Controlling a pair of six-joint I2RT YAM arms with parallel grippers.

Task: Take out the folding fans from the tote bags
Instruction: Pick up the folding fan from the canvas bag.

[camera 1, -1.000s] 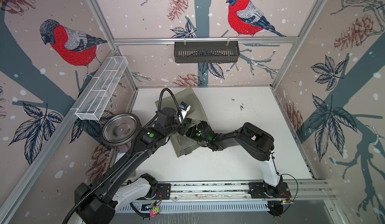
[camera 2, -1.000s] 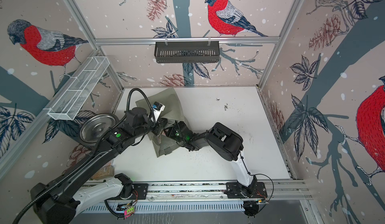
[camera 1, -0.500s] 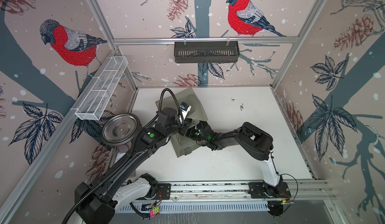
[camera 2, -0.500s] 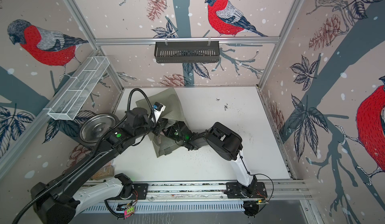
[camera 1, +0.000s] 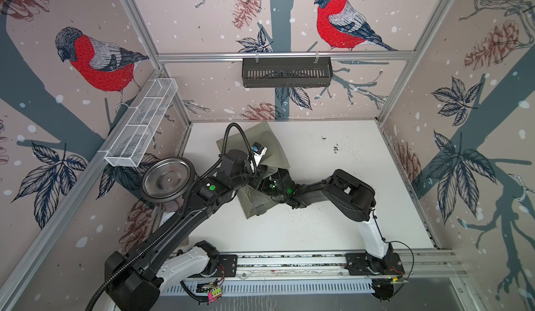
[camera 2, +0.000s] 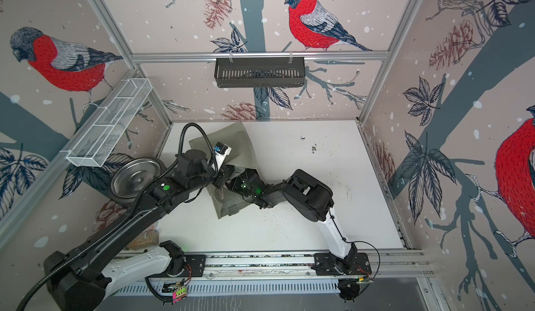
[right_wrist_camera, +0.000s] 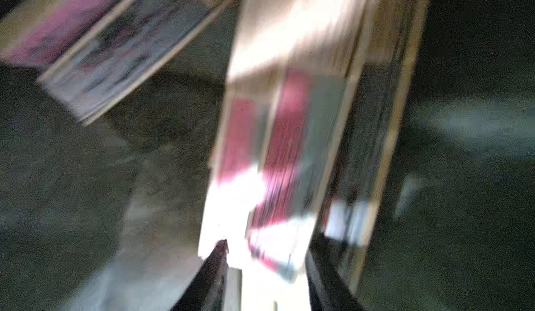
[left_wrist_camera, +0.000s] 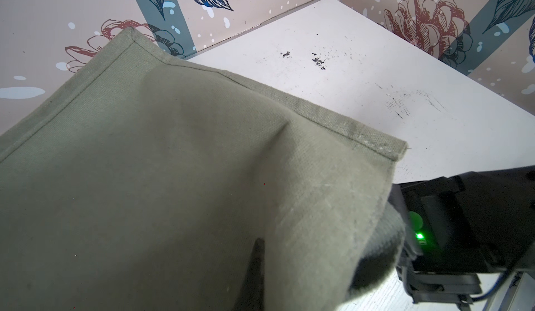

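Rail (camera 1: 289, 261) along the near edge of the white table (camera 1: 362, 156) carries both arm bases. From it the left arm (camera 1: 185, 222) stretches away to the olive tote bag (camera 1: 273, 147), which lies crumpled on the left half of the table in both top views. The left gripper (left_wrist_camera: 257, 263) meets the bag about midway along it. In the left wrist view only a dark sliver of the gripper shows, its jaws pressed together on a fold of the fabric, and the cloth rises from there and drapes across most of that view. The right arm (camera 1: 350, 193) bends in from the right and its wrist end goes into the bag, so the top views hide the right gripper (right_wrist_camera: 269, 266). The right wrist view looks into the dark interior, where two black fingertips (right_wrist_camera: 215, 263) stand apart with the pale ends of the folding fans (right_wrist_camera: 289, 115) between them. Heavy blur hides whether they pinch a fan or only straddle it. Another fan lies deeper in, pink and grey between pale slats. Beyond the bag, dark specks (camera 1: 335, 149) mark the bare table. A steel bowl (camera 1: 168, 179) sits at the table's left edge, a white mesh tray (camera 1: 142, 127) hangs on the left wall, and a black slotted basket (camera 1: 286, 73) hangs on the back wall.
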